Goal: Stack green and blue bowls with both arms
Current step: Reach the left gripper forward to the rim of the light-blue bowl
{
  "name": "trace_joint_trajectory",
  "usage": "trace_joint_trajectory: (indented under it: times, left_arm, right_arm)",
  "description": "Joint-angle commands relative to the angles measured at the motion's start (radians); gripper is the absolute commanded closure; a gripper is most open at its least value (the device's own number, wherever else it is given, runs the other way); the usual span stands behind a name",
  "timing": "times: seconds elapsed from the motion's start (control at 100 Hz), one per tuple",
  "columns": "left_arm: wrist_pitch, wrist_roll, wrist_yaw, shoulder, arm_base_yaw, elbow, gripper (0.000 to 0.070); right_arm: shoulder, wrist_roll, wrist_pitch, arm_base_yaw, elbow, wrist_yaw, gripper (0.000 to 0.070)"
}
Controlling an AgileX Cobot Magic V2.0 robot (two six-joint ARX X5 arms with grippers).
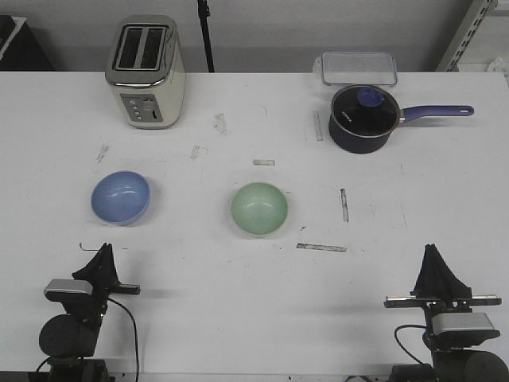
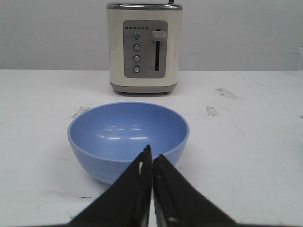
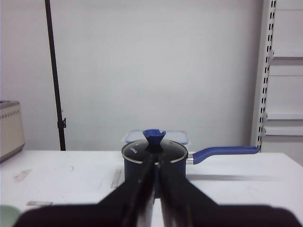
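Note:
The light blue bowl (image 1: 120, 197) sits upright on the left of the white table (image 1: 238, 302), and the pale green bowl (image 1: 259, 208) stands upright near the middle. Both are empty and apart from each other. My left gripper (image 1: 104, 250) rests near the front edge, just short of the blue bowl (image 2: 128, 137), and its jaws (image 2: 152, 155) are shut on nothing. My right gripper (image 1: 432, 250) is at the front right, far from both bowls, its jaws (image 3: 155, 160) shut and empty. A sliver of the green bowl (image 3: 6, 215) shows in the right wrist view.
A cream toaster (image 1: 147, 72) stands at the back left, behind the blue bowl. A dark navy saucepan (image 1: 363, 118) with a glass lid and a long handle sits at the back right, and a clear lidded container (image 1: 359, 68) lies behind it.

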Motion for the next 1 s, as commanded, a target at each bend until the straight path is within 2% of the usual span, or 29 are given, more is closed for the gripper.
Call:
trace_joint_trajectory:
  times: [0.0, 0.37, 0.54, 0.63, 0.76, 0.99]
  left_arm:
    - [0.016, 0.005, -0.003, -0.002, 0.002, -0.022, 0.0698]
    - [0.035, 0.002, -0.003, -0.002, 0.002, -0.022, 0.0699]
    - [0.039, -0.102, -0.004, 0.001, 0.002, 0.022, 0.0699]
    - [0.006, -0.088, -0.004, 0.021, 0.002, 0.085, 0.0699]
    - [-0.077, 0.006, -0.003, 0.101, 0.002, 0.209, 0.0699]
    - [-0.120, 0.005, 0.022, 0.354, -0.001, 0.424, 0.0699]
  right_arm:
    - [-0.001, 0.013, 0.011, 0.001, 0.006, 0.000, 0.0691]
    - [-0.001, 0.013, 0.016, 0.001, 0.006, 0.000, 0.0691]
    - [-0.001, 0.013, 0.016, 0.001, 0.006, 0.000, 0.0691]
    - [-0.001, 0.013, 0.016, 0.001, 0.006, 0.000, 0.0691]
    - [-0.001, 0.013, 0.016, 0.001, 0.006, 0.000, 0.0691]
    - [-0.001, 0.013, 0.016, 0.001, 0.006, 0.000, 0.0691]
